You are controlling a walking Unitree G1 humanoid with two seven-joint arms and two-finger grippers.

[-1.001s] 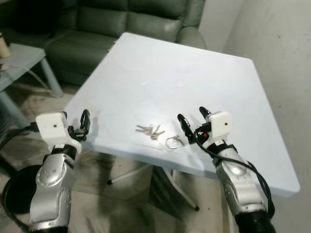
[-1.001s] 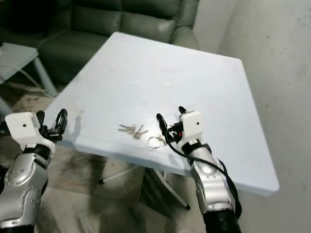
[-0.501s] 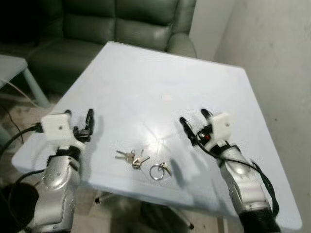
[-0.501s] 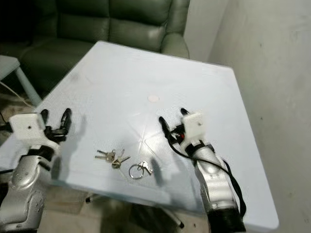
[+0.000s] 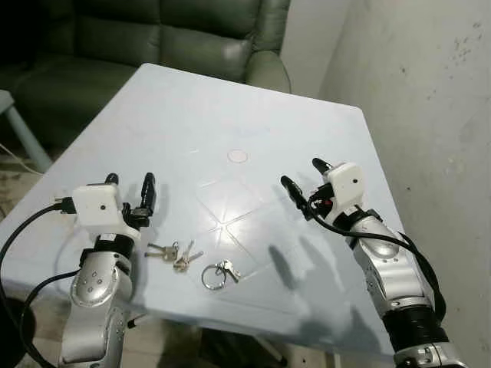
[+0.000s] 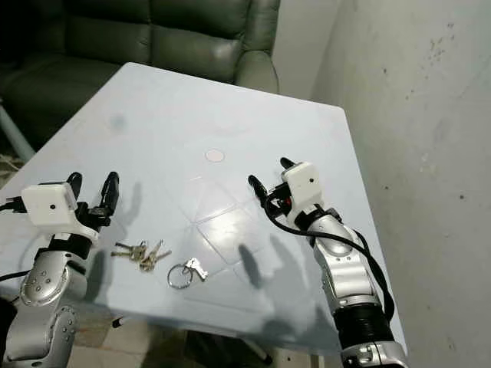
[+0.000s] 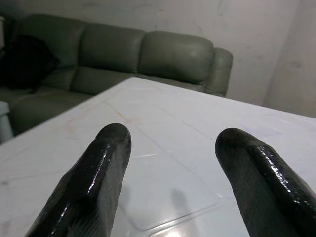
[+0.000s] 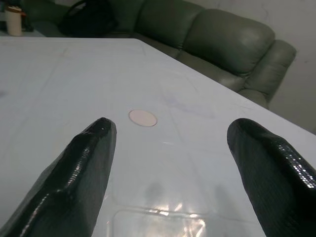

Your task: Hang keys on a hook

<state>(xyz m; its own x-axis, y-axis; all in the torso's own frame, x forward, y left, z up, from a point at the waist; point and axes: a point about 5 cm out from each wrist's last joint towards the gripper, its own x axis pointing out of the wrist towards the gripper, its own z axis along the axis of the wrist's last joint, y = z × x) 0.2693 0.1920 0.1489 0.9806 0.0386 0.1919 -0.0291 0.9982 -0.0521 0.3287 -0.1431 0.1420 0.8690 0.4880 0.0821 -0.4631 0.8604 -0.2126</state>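
Observation:
A bunch of silver keys (image 5: 176, 254) lies on the pale blue table (image 5: 230, 115) near its front edge, with a key ring (image 5: 214, 275) with a key on it just to its right. My left gripper (image 5: 130, 192) hovers open above the table, left of the keys. My right gripper (image 5: 304, 178) is open too, raised over the table to the right of the keys and a little farther back. Both wrist views show open black fingers (image 7: 94, 182) (image 8: 74, 173) with nothing between them.
A dark green sofa (image 5: 153, 38) stands behind the table. A bare wall (image 5: 430, 115) runs along the right side. A small round pale mark (image 5: 238, 156) sits mid-table. A table leg (image 5: 9, 115) shows at far left.
The camera has moved forward and over the table, so the keys now sit nearer me. Both grippers stay open and raised; the keys have not moved on the table.

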